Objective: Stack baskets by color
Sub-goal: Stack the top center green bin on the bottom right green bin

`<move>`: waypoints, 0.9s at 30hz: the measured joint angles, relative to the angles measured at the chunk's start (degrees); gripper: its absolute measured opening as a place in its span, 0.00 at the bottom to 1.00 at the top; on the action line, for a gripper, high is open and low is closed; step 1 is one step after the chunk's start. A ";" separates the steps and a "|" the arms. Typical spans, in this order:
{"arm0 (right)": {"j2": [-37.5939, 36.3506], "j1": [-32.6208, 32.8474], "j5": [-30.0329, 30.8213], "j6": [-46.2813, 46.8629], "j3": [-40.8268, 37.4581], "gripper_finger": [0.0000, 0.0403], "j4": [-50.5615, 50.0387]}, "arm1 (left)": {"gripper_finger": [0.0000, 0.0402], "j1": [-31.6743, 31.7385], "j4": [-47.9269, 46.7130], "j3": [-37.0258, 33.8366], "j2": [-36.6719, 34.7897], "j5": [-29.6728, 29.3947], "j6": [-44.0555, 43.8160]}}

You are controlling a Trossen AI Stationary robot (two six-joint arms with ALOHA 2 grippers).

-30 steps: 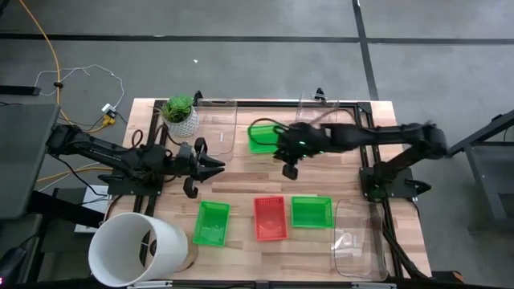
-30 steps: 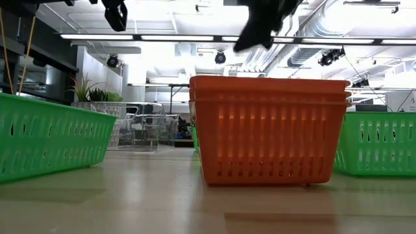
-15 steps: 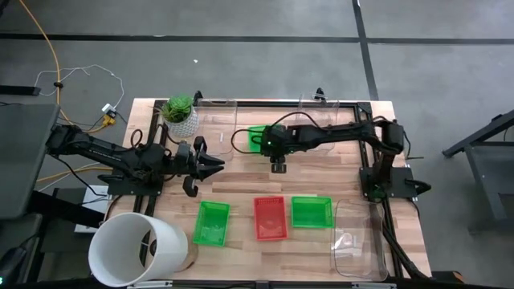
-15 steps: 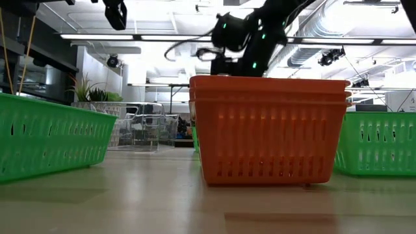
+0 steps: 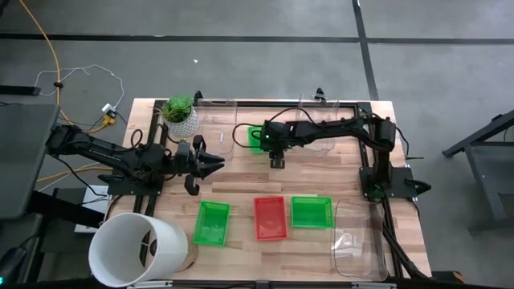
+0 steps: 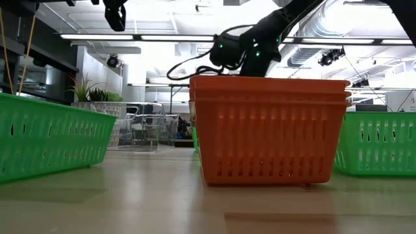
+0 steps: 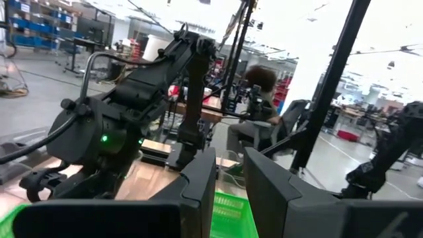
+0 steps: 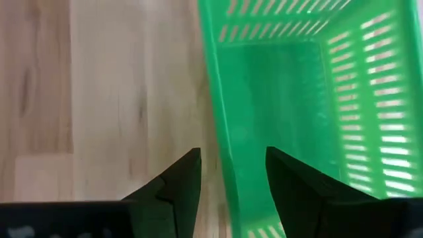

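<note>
Wooden table seen from above, baskets in two groups. Along the lower middle of the high view a green basket, a red basket and a second green basket are sitting in a row, near one another but apart; in the low view the red one is showing doubled rims, so it looks like a stack. A third green basket is lying at upper centre, partly under the right arm. The right gripper is hanging over that basket's near edge; in its wrist view the fingers are standing spread, straddling the green basket's long wall, with no contact visible. The left gripper is hovering at centre left, above bare wood, fingers parted by a narrow gap and pinching nothing. A white bucket is occupying the lower left, a potted plant the upper left.
</note>
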 joint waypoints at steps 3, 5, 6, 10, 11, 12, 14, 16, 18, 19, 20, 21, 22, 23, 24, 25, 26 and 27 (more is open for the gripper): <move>0.40 -0.43 -1.79 -0.33 -0.02 0.35 -0.24 | 0.17 -0.02 0.11 0.00 0.00 -0.75 0.88; 0.66 -0.48 -2.37 -0.38 -0.04 0.29 -1.27 | 0.17 -0.02 0.10 0.00 0.02 -0.79 0.93; 0.67 -0.48 -2.85 -0.40 -0.09 0.25 -1.58 | 0.17 -0.02 0.12 0.00 0.01 -0.78 0.94; 0.62 -0.48 -3.71 0.72 0.08 0.04 -1.33 | 0.17 -0.02 0.06 0.00 0.02 -0.77 0.94; 0.62 -0.48 -4.17 1.69 0.36 0.03 -1.57 | 0.17 -0.02 0.02 0.00 0.02 -0.90 0.95; 0.62 -0.47 -4.41 3.19 0.91 0.02 -1.76 | 0.17 -0.02 0.04 0.00 0.02 -1.07 0.96; 0.01 -0.13 -5.47 4.98 2.20 0.02 -1.99 | 0.17 -0.02 0.05 0.00 0.02 -1.26 0.96; -1.87 0.74 -6.03 5.08 3.23 0.01 -2.52 | 0.17 -0.02 0.08 0.00 0.02 -1.32 0.95; -4.51 1.66 -6.09 4.86 4.43 0.00 -2.32 | 0.17 -0.02 0.07 0.00 0.02 -1.02 0.96; -6.18 2.05 -6.23 4.85 4.87 0.00 -2.88 | 0.17 -0.02 0.07 0.00 0.02 -0.92 0.94; -8.06 2.44 -6.31 5.33 5.16 0.00 -3.16 | 0.17 -0.02 0.07 0.00 0.02 -0.91 0.95; -10.20 2.75 -6.23 6.25 5.22 0.00 -3.25 | 0.17 -0.02 0.05 0.00 0.02 -0.88 0.94; -12.28 3.05 -6.20 7.22 5.04 0.00 -3.48 | 0.17 -0.02 0.04 0.00 0.02 -0.86 0.94; -14.63 3.51 -6.07 8.16 4.46 0.00 -3.26 | 0.17 -0.02 0.05 0.00 0.02 -0.83 0.96; -17.16 3.95 -5.71 9.20 3.53 0.00 -3.27 | 0.17 -0.02 -0.03 0.00 0.02 -0.82 0.96; -19.60 4.71 -4.98 10.02 2.51 0.00 -3.26 | 0.17 -0.02 -0.07 0.00 0.02 -0.78 0.95; -22.09 5.59 -4.22 11.02 1.33 0.00 -3.12 | 0.17 -0.02 -0.07 0.00 0.02 -0.74 0.96; -24.43 6.68 -3.57 12.23 0.00 0.00 -3.15 | 0.17 -0.02 -0.07 0.00 0.02 -0.74 0.94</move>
